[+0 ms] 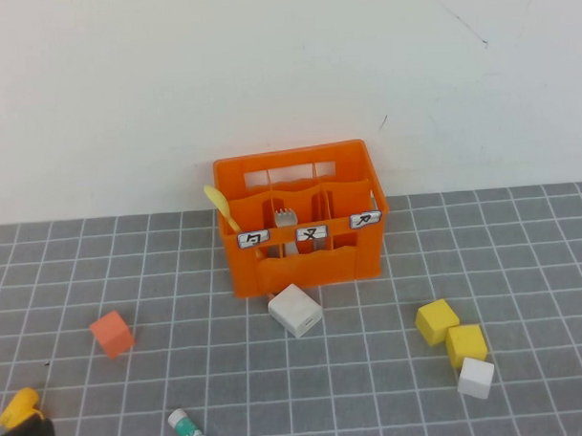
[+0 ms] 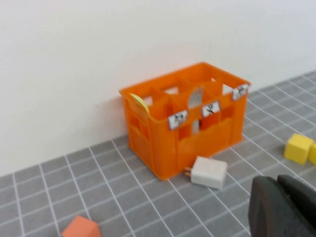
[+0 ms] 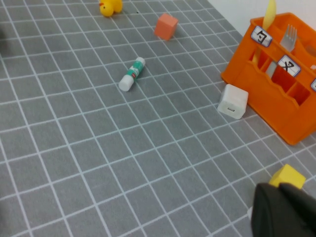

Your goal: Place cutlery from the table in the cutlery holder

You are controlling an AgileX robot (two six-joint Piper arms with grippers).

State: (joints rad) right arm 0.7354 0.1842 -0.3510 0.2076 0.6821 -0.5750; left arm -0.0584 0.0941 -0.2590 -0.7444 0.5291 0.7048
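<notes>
Both pieces of cutlery already stand inside the orange cutlery holder point(image 1: 301, 218): the pale yellow spoon point(image 1: 221, 207) leans out of the compartment at the holder's left end, and the grey fork point(image 1: 284, 218) stands tines-up in the compartment next to it, toward the middle. No other cutlery shows on the table point(image 1: 373, 387), so the task looks finished and the step in hand is retreat or rest. The right gripper point(image 3: 289, 210) is fully closed and holds nothing; it sits low and well apart from the holder, on the near right side, away from the yellow blocks point(image 3: 287, 177). The left gripper point(image 2: 284, 207) sits at the near left of the table, by the yellow duck and well away from the holder; whether its fingers are parted I cannot tell, and nothing appears in them. The next move, as I judge it, calls only for keeping both arms clear of the holder so the leaning spoon is not knocked.
</notes>
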